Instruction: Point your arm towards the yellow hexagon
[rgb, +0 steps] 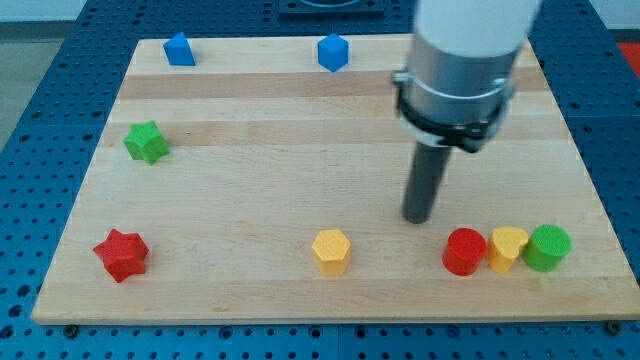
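Observation:
The yellow hexagon (331, 250) lies near the view's bottom, at the middle of the wooden board (250, 190). My tip (417, 219) rests on the board to the right of the hexagon and slightly above it, well apart from it. The rod hangs from the white and grey arm at the view's top right. A red cylinder (464, 251) sits just below and right of the tip, not touching it.
A yellow block (507, 248) and a green cylinder (548, 247) stand in a row right of the red cylinder. A red star (121, 254) is at bottom left, a green star (146, 142) at left. Two blue blocks (179, 49) (332, 52) sit along the top edge.

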